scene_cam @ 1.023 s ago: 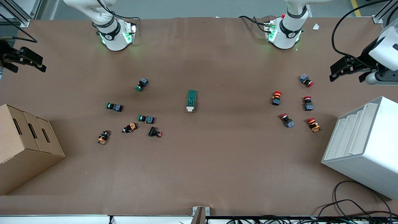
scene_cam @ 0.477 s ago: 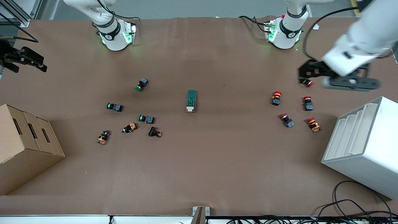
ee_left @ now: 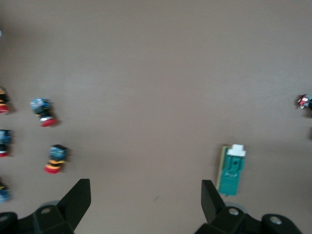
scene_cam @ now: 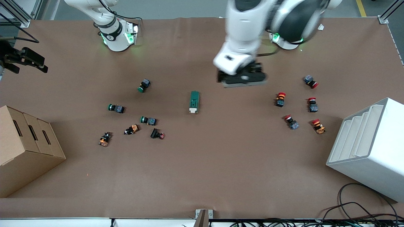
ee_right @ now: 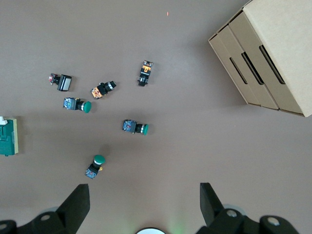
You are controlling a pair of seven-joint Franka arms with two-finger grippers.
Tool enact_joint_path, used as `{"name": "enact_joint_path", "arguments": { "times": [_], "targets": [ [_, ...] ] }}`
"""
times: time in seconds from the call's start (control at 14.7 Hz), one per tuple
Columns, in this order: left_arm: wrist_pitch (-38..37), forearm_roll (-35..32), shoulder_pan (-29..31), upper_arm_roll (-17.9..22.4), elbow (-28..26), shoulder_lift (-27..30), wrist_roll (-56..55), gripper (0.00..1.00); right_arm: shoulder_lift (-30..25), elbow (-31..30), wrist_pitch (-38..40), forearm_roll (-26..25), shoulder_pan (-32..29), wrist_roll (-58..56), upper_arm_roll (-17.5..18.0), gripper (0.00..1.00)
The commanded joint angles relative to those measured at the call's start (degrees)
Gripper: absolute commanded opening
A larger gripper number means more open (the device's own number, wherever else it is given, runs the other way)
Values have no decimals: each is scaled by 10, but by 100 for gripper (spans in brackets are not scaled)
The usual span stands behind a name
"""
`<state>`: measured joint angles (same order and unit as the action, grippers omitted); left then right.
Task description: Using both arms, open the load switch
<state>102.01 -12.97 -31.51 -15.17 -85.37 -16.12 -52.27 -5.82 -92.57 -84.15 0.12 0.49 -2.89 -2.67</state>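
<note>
The load switch (scene_cam: 194, 101) is a dark green block with a white toggle end, lying at the table's middle. It also shows in the left wrist view (ee_left: 232, 170) and at the edge of the right wrist view (ee_right: 8, 137). My left gripper (scene_cam: 241, 78) hangs open in the air over bare table, toward the left arm's end from the switch. In its own view the left gripper (ee_left: 145, 200) holds nothing, and the switch lies just outside one finger. My right gripper (scene_cam: 26, 60) waits open and empty (ee_right: 145, 200) over the right arm's end of the table.
Several green and orange push buttons (scene_cam: 148, 120) lie toward the right arm's end. Several red ones (scene_cam: 281, 99) lie toward the left arm's end. A cardboard box (scene_cam: 25, 145) and a white stepped rack (scene_cam: 369, 145) stand at the two ends.
The left arm has swung from its end of the table in to the middle, its gripper still high above the table and short of the load switch. The right arm has not moved.
</note>
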Motion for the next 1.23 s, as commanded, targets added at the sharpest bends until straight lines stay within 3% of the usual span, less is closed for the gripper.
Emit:
{"name": "enact_joint_path", "arguments": {
  "times": [0.0, 0.27, 0.61, 0.82, 1.02, 1.16],
  "targets": [
    [34, -75, -56, 3, 3, -50, -101, 100, -12, -7, 1, 1, -5, -2, 4, 100],
    [155, -237, -136, 3, -34, -132, -307, 100, -1, 6, 1, 1, -7, 3, 2, 100],
    [170, -412, -212, 2, -37, -232, -527, 100, 15, 8, 0, 2, -10, -2, 0, 100],
    [174, -471, -241, 3, -54, -254, -599, 100, 69, 11, -11, 2, -12, -4, 0, 100],
    [212, -570, -247, 3, -107, -260, -685, 100, 91, 17, -22, 7, -8, 19, 0, 100],
    [223, -646, -247, 3, -127, -268, -763, 100, 113, 15, -26, 14, -2, 127, 3, 100]
  ]
}}
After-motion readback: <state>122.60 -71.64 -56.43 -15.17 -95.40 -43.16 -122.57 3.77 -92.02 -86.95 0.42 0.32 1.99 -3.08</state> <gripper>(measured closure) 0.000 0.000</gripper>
